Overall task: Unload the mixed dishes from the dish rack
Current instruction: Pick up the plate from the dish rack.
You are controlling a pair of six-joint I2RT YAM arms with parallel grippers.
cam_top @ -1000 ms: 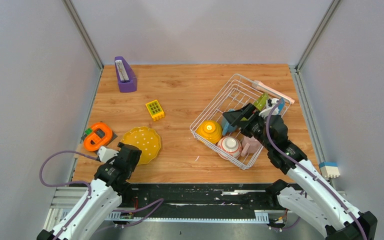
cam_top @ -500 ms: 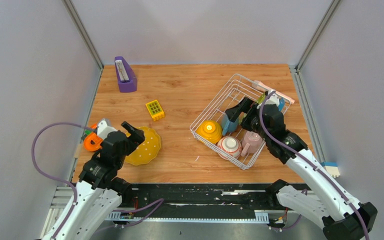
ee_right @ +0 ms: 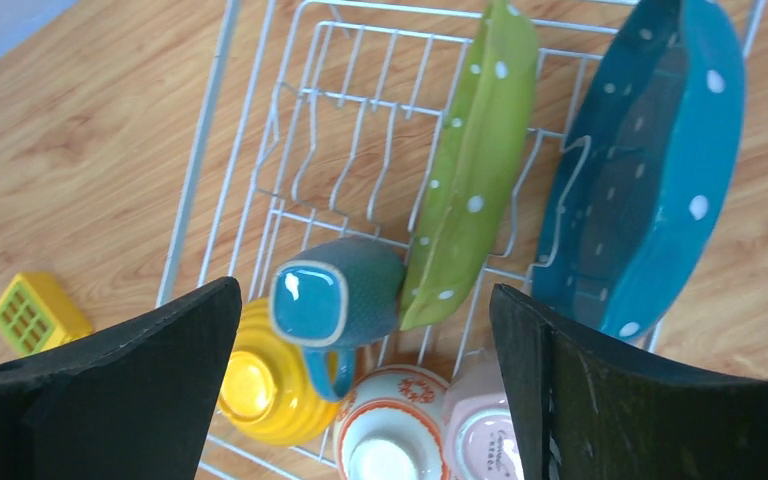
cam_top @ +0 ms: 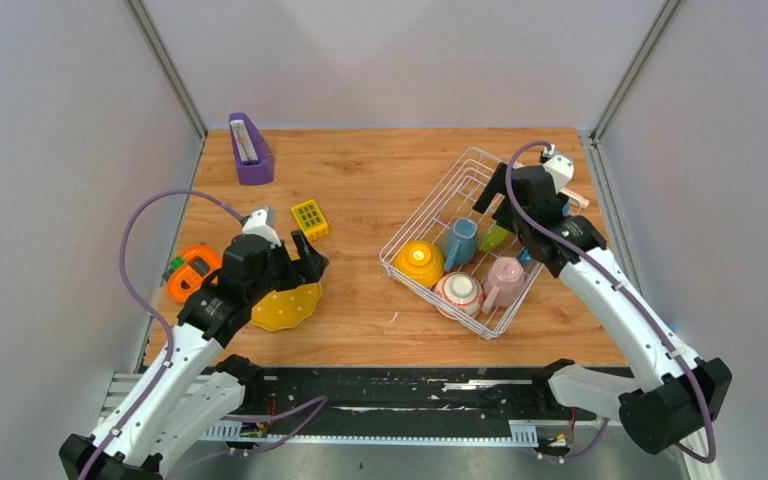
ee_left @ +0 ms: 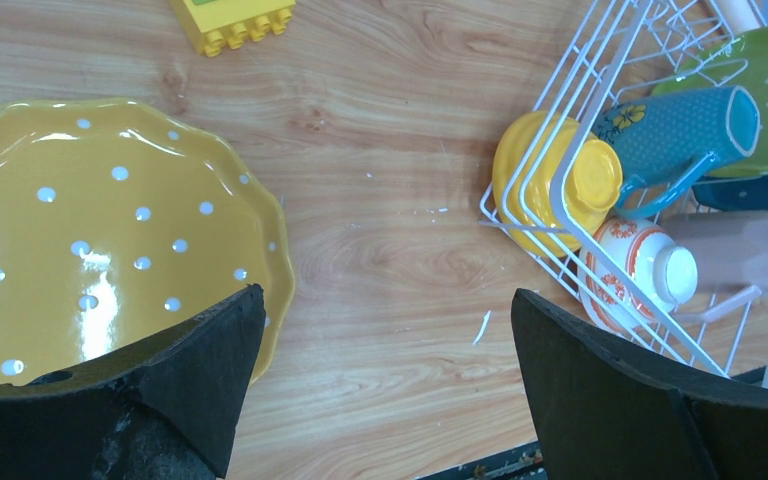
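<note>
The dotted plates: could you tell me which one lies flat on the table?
The yellow plate, flat on the wooden table left of the dish rack; the green plate and blue plate stand on edge inside it.

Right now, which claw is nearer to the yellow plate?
Left. The left claw hangs over the yellow plate's edge; the right claw is far away, above the dish rack.

No legible text
A small line of dark print sits on the pink mug's base, in the right wrist view, too tiny and blurred to read.
</note>
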